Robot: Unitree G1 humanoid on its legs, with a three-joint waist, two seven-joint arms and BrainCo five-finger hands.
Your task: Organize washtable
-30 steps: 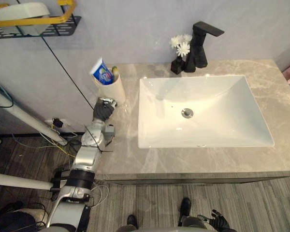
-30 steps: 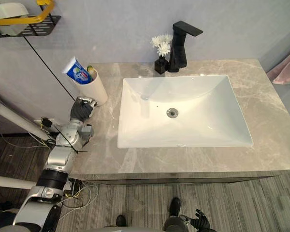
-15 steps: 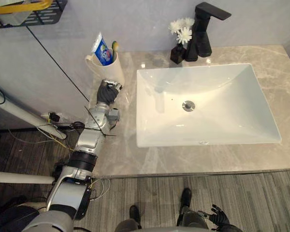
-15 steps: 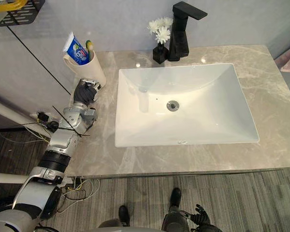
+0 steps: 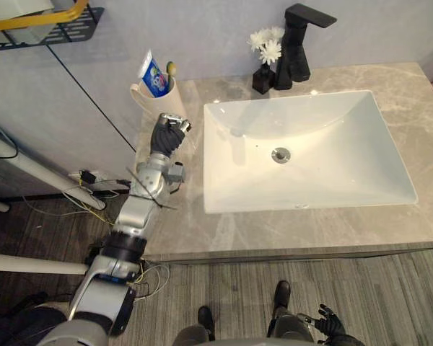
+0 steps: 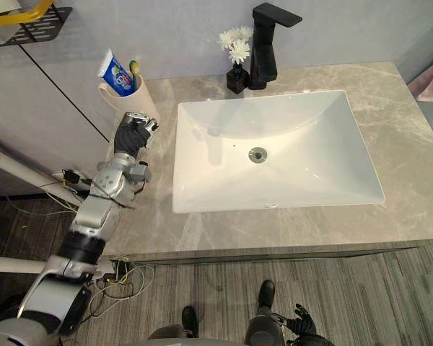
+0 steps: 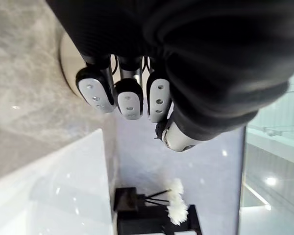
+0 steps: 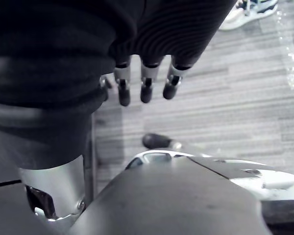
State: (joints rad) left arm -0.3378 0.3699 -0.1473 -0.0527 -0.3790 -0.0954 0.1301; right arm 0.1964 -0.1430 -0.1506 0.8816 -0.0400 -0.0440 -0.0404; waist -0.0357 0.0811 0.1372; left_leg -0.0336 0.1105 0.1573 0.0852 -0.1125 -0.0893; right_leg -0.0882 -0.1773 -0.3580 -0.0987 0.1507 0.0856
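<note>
- Cup, toothpaste and toothbrush inside, stands upright at the upper left of the counter.
- Left hand, fingers curled round nothing, lies just below it, nearer.
- Right hand hangs slack, lower right.

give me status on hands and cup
Left hand curled, empty, by cup. Right hand open, low, idle. Cup upright, rear left of counter, toothpaste inside. Nothing in the way.
</note>
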